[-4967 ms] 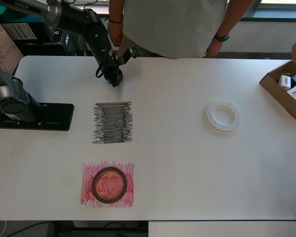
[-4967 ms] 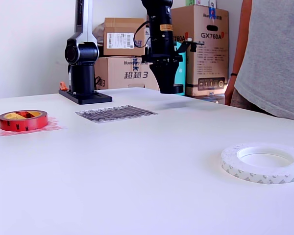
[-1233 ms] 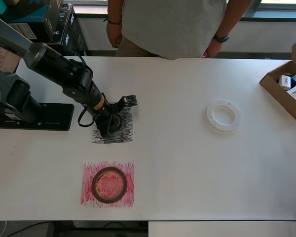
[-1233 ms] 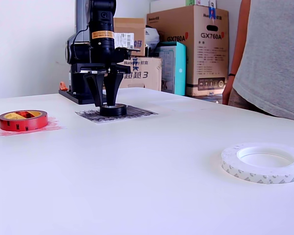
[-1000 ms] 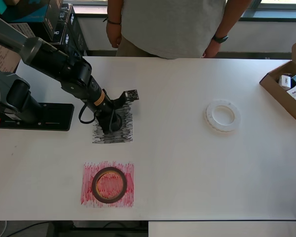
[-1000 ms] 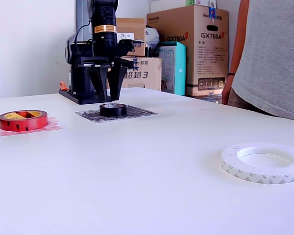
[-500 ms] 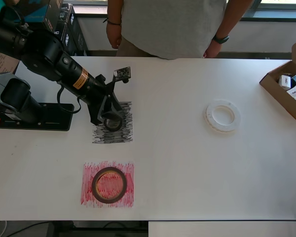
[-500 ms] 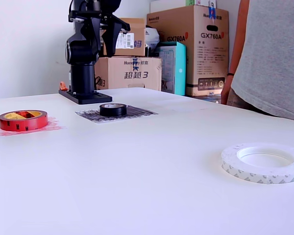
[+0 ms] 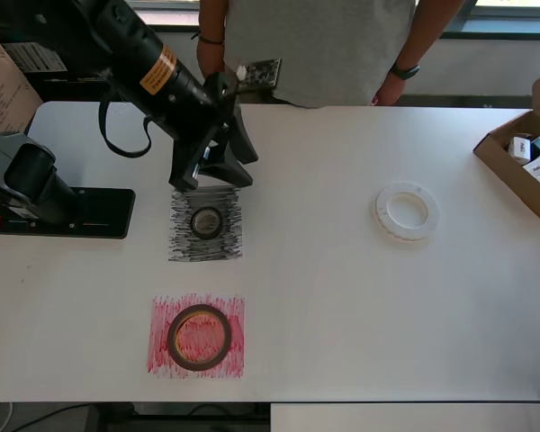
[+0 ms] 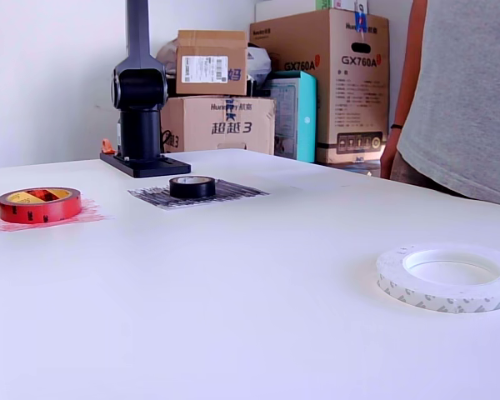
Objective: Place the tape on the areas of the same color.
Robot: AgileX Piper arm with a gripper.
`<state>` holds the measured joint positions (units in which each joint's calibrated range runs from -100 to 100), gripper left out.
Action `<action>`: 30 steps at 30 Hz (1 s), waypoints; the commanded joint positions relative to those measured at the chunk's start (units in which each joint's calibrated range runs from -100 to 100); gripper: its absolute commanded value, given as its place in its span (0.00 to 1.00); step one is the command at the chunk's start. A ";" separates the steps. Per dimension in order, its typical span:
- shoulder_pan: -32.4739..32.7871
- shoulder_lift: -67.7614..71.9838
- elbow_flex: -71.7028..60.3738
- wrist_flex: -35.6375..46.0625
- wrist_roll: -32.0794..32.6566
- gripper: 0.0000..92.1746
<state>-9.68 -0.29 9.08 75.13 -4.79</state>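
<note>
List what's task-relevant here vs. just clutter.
Task items:
- black tape roll on black scribbled patch
- red tape roll on red scribbled patch
- white tape roll
- end effector, open

Clutter:
- cardboard box of small cartons
- bystander

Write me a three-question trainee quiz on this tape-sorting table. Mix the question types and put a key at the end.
1. True or false: the black tape roll lies on the black scribbled patch.
2. Which roll sits on bare white tabletop? A) red-brown roll B) white roll C) black roll
3. Fill in: in the overhead view the gripper is open and holds ____.

Key: 1 true; 2 B; 3 nothing.
</note>
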 commanded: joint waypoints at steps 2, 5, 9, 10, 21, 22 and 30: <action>-0.09 41.73 -57.74 12.31 2.42 0.45; 0.22 47.53 -63.73 13.07 2.75 0.45; 0.46 53.33 -68.91 12.56 2.26 0.45; 0.77 54.64 -69.91 12.39 2.18 0.45; 1.56 63.99 -76.00 12.22 2.01 0.45; 1.64 64.37 -76.00 12.22 2.09 0.45; 2.04 66.89 -75.82 12.22 2.18 0.45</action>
<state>-7.22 64.50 -65.85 87.43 -2.86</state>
